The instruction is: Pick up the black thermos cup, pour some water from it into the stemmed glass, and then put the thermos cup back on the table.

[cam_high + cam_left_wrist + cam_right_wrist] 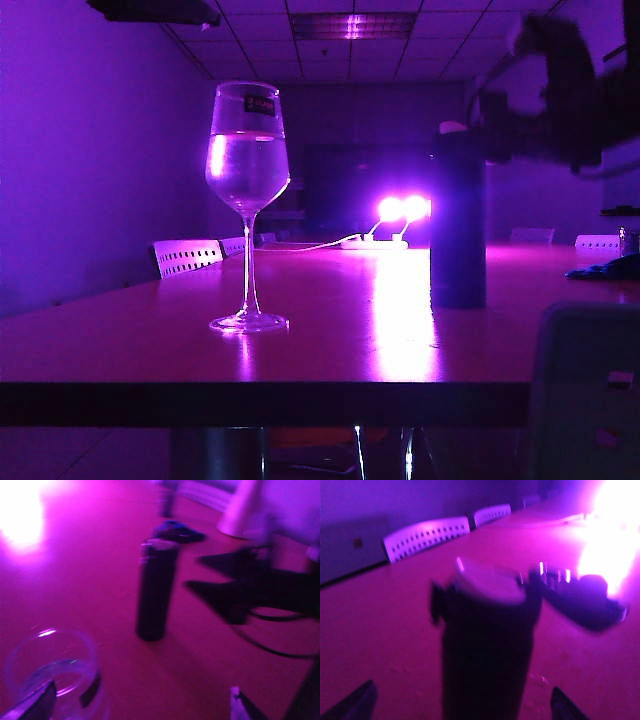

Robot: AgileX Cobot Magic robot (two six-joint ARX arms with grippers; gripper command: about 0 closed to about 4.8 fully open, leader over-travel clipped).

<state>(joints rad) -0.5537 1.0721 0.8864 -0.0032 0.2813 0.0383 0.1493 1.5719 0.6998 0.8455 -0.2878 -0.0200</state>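
Note:
The stemmed glass (pixel 247 200) stands left of centre on the table (pixel 330 340), with water in its bowl and a small dark label near the rim. The black thermos cup (pixel 458 220) stands upright to its right. My right gripper (pixel 490 120) is a dark blur at the thermos cup's top. In the right wrist view the thermos cup (pixel 487 650) sits between the spread fingers of the right gripper (pixel 460 705), with gaps on both sides. My left gripper (pixel 137 710) is open above the table, one fingertip (pixel 35 705) over the glass rim (pixel 50 670). From there the thermos cup (pixel 156 590) stands farther off.
A dark crumpled object (pixel 605 268) lies on the table behind the thermos cup. White perforated chair backs (pixel 187 256) line the far edge. Two glaring lamps (pixel 400 210) shine at the back. A grey block (pixel 590 390) stands at the front right.

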